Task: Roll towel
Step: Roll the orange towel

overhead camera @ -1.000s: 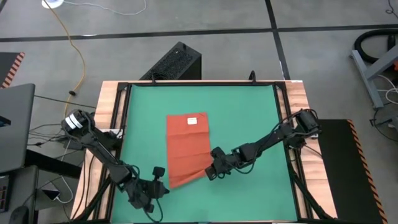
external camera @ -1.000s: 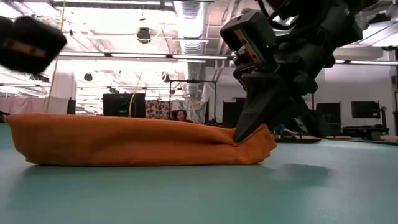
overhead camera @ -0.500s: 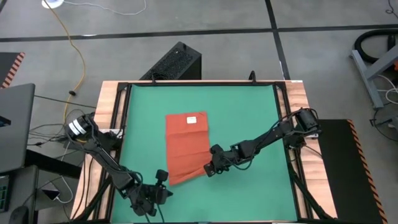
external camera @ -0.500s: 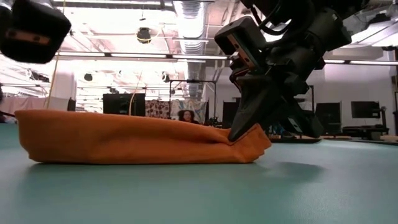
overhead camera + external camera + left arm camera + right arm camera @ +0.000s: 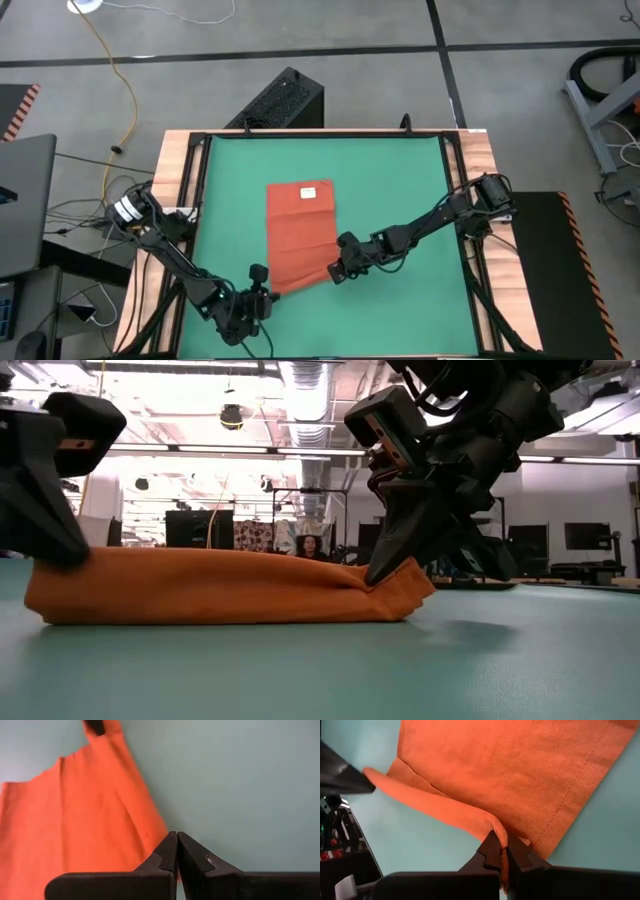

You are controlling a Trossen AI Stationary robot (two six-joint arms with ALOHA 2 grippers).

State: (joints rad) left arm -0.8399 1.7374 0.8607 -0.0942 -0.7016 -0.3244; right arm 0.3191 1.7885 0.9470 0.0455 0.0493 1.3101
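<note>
The orange-red towel (image 5: 300, 235) lies flat on the green mat (image 5: 400, 180), with its white tag (image 5: 309, 194) near the far edge. Its near edge is raised into a low fold (image 5: 220, 585). My right gripper (image 5: 333, 272) is shut on the towel's near right corner. My left gripper (image 5: 263, 283) is shut, with its tips (image 5: 177, 837) right at the towel's near left corner (image 5: 162, 827). In the low view it stands at the towel's left end (image 5: 68, 558). My right gripper pinches a raised fold of cloth at the towel's near right corner (image 5: 499, 832) between its two fingers. It comes slanting down from the table's right. The corner is lifted slightly off the mat, and a ridge runs from it along the near edge (image 5: 420, 795). I cannot tell whether my left gripper touches the towel.
A black box (image 5: 285, 98) stands beyond the table's far edge. Wooden rails (image 5: 175, 180) frame the mat on both sides. Bare mat lies to the right of the towel and beyond it.
My left gripper has come down and toward the towel's near left corner, rolling at the wrist and staying shut. In the low view it has dropped from the upper left to the towel's left end. My right gripper has kept its hold.
</note>
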